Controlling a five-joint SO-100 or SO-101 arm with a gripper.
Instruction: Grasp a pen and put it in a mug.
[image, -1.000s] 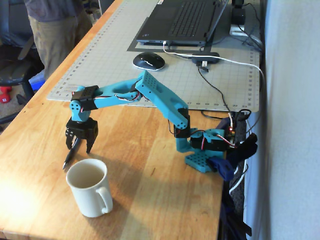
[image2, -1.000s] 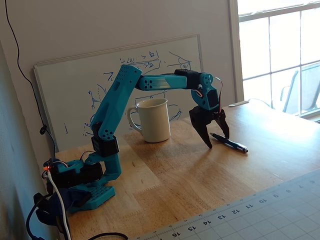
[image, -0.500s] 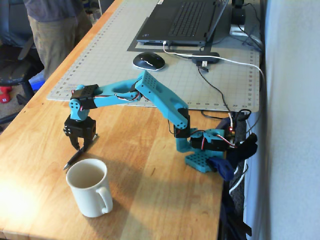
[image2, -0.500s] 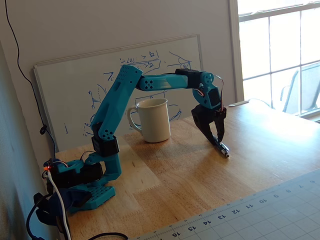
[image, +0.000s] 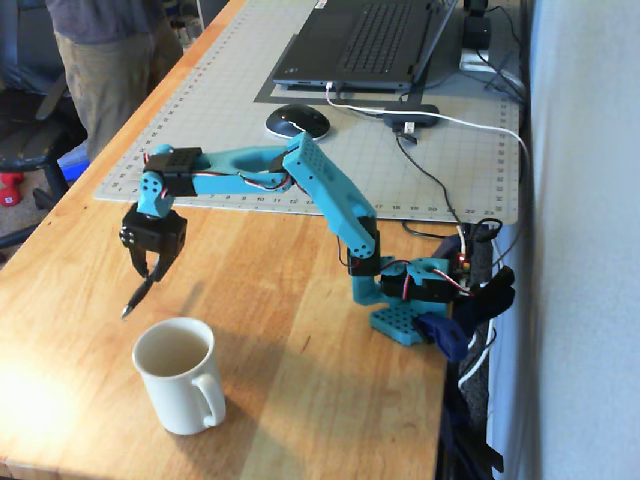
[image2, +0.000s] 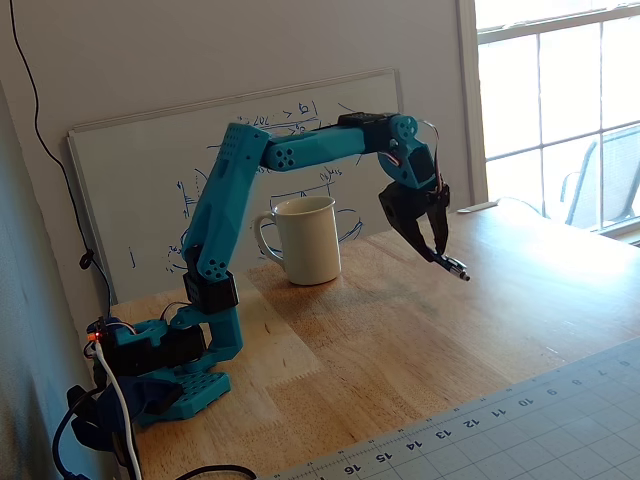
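Observation:
My gripper (image: 151, 268) is shut on the dark pen (image: 138, 296), which hangs tip-down and slanted a little above the wooden table. The same shows in the other fixed view, where the gripper (image2: 434, 243) holds the pen (image2: 450, 266) with its pale tip pointing down to the right. The cream-white mug (image: 178, 373) stands upright on the table, handle to the front right, just in front of and below the pen tip. In the other fixed view the mug (image2: 306, 239) stands behind the arm, to the left of the gripper.
A grey cutting mat (image: 240, 90) lies behind the arm with a laptop (image: 365, 40), a mouse (image: 297, 122) and cables (image: 430, 170) on it. The arm's base (image: 415, 300) is clamped at the table's right edge. A person (image: 100, 60) stands at the far left. A whiteboard (image2: 150, 190) leans on the wall.

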